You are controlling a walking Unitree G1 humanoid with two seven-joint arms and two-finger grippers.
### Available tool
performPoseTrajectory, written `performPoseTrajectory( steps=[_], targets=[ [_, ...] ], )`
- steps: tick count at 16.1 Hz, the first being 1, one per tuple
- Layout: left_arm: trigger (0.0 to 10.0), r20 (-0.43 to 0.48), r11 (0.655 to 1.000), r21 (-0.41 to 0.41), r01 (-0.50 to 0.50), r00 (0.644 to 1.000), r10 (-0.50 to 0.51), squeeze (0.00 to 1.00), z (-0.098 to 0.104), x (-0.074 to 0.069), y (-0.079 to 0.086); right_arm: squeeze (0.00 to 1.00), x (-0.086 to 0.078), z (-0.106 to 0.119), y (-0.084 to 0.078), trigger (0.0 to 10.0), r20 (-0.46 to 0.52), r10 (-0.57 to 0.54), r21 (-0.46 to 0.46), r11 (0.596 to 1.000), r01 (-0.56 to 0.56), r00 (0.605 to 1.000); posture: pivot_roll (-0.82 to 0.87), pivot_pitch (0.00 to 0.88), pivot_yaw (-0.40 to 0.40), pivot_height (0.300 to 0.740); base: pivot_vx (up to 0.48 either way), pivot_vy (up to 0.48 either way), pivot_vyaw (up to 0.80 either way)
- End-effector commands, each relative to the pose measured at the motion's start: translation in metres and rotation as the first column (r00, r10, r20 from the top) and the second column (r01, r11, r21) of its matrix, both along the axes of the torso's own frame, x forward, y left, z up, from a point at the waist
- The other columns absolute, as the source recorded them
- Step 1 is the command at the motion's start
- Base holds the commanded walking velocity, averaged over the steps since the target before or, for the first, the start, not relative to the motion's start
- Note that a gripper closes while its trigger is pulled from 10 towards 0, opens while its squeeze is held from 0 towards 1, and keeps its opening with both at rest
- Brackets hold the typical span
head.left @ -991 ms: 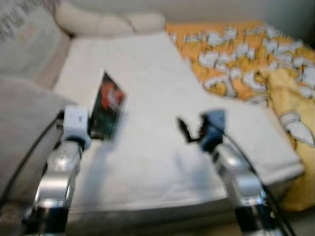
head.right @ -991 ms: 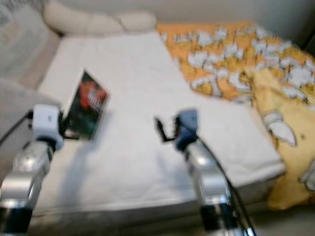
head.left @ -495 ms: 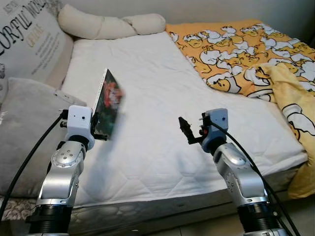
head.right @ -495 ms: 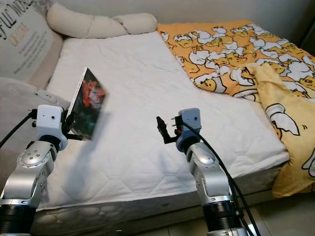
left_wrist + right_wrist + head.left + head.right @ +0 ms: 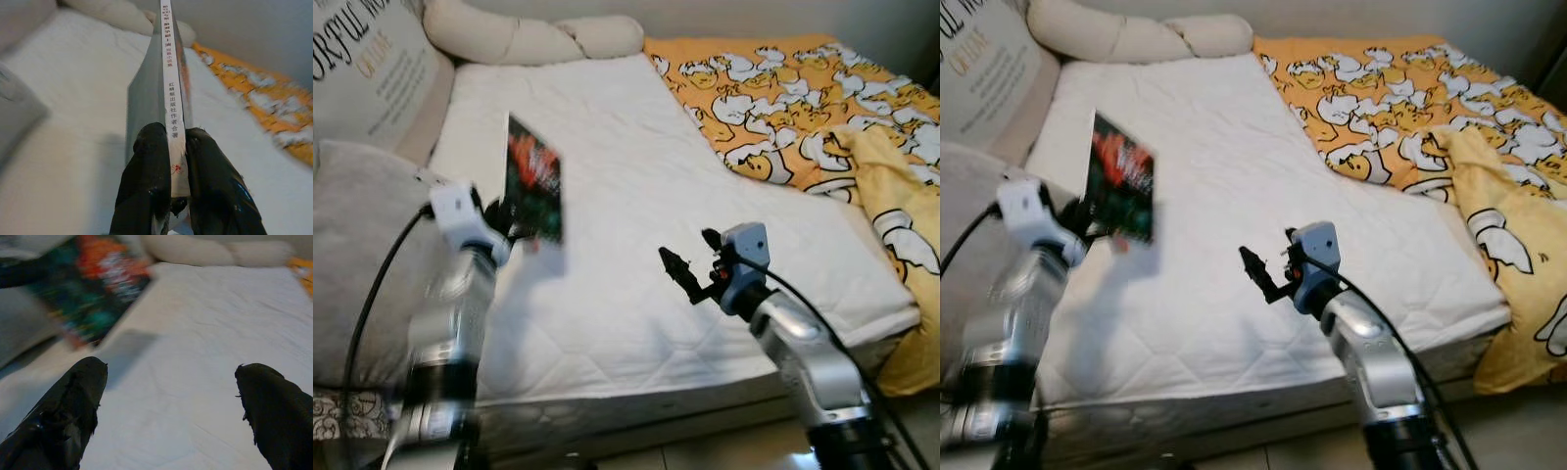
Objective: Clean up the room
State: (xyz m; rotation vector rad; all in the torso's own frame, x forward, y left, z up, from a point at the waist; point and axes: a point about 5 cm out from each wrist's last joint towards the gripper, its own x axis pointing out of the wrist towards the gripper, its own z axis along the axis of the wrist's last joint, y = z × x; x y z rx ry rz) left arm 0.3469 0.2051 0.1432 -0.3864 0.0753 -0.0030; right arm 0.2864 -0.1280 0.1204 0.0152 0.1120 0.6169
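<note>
Book (image 5: 532,179) is held up in the air above the left part of the white mattress (image 5: 636,196), clear of the sheet, with a shadow cast on the bedding below it. It is gripped by the left gripper (image 5: 171,161), whose two black fingers (image 5: 146,181) are clamped on either side of the lower end of the spine. The book is stood roughly upright on edge, slightly tilted, its long axis running up and away from the gripper. In the left wrist view the white spine (image 5: 171,98) with small printed characters is turned toward the wrist camera and runs straight up from between the fingers. The cover is dark, with red and green artwork, and is faced toward the robot's right; detail is lost to motion blur. The left arm (image 5: 450,323) is blurred as well.

The right gripper (image 5: 171,406) is held out over the near middle of the mattress, well apart from the book, with its fingers spread wide and nothing between them. In its wrist view the blurred cover is seen past one finger.

A grey cushion (image 5: 362,255) lies just beside the left arm at the bed's left edge, and a printed pillow (image 5: 372,69) is propped behind it. A long cream bolster (image 5: 529,37) lies across the head of the bed. An orange duck-print blanket (image 5: 803,108) is spread over the right side, and a yellow fold (image 5: 891,215) of it is draped off the right edge.
</note>
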Motion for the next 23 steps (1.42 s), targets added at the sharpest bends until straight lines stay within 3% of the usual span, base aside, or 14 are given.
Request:
performPoseTrajectory(
  steps=[1, 3, 5, 6, 7, 9, 10, 12, 14, 15, 18, 22, 23],
  targets=[
    [10.0, 0.022, 0.993, -0.122, 0.006, 1.000, -0.004, 0.00, 0.007, 0.009, 0.001, 0.00, -0.002, 0.007, -0.001, 10.0, 0.008, 0.072, -0.016, 0.997, -0.072, 0.997, 0.03, 0.000, -0.021, 0.740, 0.000, 0.000, 0.00],
    [10.0, -0.072, 0.978, -0.207, 0.000, 0.997, -0.015, 0.00, -0.017, 0.012, 0.002, 0.00, -0.005, 0.010, -0.007, 10.0, -0.011, 0.110, -0.024, 0.994, -0.110, 0.994, 0.00, 0.000, -0.024, 0.740, 0.000, 0.000, 0.00],
    [10.0, -0.199, 0.895, -0.440, -0.070, 0.980, -0.021, 0.00, -0.056, 0.007, -0.007, 0.00, -0.011, 0.013, -0.019, 10.0, -0.037, 0.141, -0.057, 0.988, -0.143, 0.989, -0.07, 0.000, -0.030, 0.740, 0.000, 0.000, 0.00],
    [10.0, -0.212, 0.884, -0.461, -0.078, 0.977, -0.025, 0.00, -0.061, 0.006, -0.009, 0.00, -0.013, 0.015, -0.020, 10.0, -0.042, 0.154, -0.061, 0.986, -0.156, 0.987, -0.07, 0.000, -0.031, 0.740, 0.000, 0.000, 0.00],
    [10.0, -0.303, 0.897, -0.430, -0.107, 0.952, -0.032, 0.00, -0.087, -0.005, -0.016, 0.00, -0.025, 0.019, -0.024, 10.0, -0.072, 0.213, -0.063, 0.974, -0.218, 0.974, -0.12, 0.000, -0.039, 0.740, 0.000, 0.000, 0.00],
    [10.0, -0.430, 0.979, -0.187, -0.086, 0.903, -0.003, 0.00, -0.118, -0.025, -0.014, 0.00, -0.039, 0.020, -0.033, 10.0, -0.116, 0.247, -0.090, 0.962, -0.258, 0.962, -0.16, 0.000, -0.044, 0.740, 0.000, 0.000, 0.00],
    [10.0, -0.440, 0.981, -0.171, -0.087, 0.898, 0.003, 0.00, -0.121, -0.027, -0.013, 0.00, -0.042, 0.020, -0.034, 10.0, -0.125, 0.258, -0.093, 0.958, -0.270, 0.958, -0.16, 0.000, -0.043, 0.740, 0.000, 0.000, 0.00],
    [10.0, -0.460, 0.964, -0.136, -0.228, 0.876, 0.142, 0.00, -0.124, -0.033, 0.010, 0.00, -0.058, 0.019, -0.035, 10.0, -0.195, 0.355, -0.090, 0.922, -0.377, 0.914, -0.17, 0.000, -0.054, 0.740, 0.000, 0.000, 0.00],
    [10.0, -0.480, 0.959, -0.050, -0.278, 0.849, 0.221, 0.00, -0.127, -0.040, 0.026, 0.00, -0.068, 0.016, -0.034, 10.0, -0.256, 0.415, -0.098, 0.887, -0.451, 0.873, -0.16, 0.000, -0.063, 0.740, 0.000, 0.000, 0.00],
    [10.0, -0.476, 0.950, -0.016, -0.312, 0.838, 0.268, 0.00, -0.126, -0.042, 0.037, 0.00, -0.066, 0.015, -0.033, 10.0, -0.259, 0.412, -0.105, 0.887, -0.450, 0.874, -0.15, 0.000, -0.066, 0.740, 0.000, 0.000, 0.00],
    [10.0, -0.456, 0.936, 0.050, -0.347, 0.826, 0.331, 0.00, -0.123, -0.045, 0.054, 0.00, -0.062, 0.018, -0.025, 10.0, -0.260, 0.445, -0.090, 0.873, -0.480, 0.857, -0.13, 0.000, -0.076, 0.740, 0.000, 0.000, 0.00],
    [10.0, -0.468, 0.952, 0.101, -0.288, 0.831, 0.301, 0.00, -0.125, -0.048, 0.055, 0.00, -0.060, 0.016, -0.022, 10.0, -0.260, 0.457, -0.087, 0.866, -0.492, 0.850, -0.12, 0.000, -0.068, 0.740, 0.000, 0.000, 0.00],
    [10.0, -0.474, 0.956, 0.124, -0.264, 0.831, 0.291, 0.11, -0.126, -0.048, 0.056, 0.00, -0.059, 0.016, -0.021, 10.0, -0.257, 0.455, -0.086, 0.868, -0.489, 0.853, -0.12, 0.000, -0.066, 0.740, 0.000, 0.000, 0.00]
  ],
)
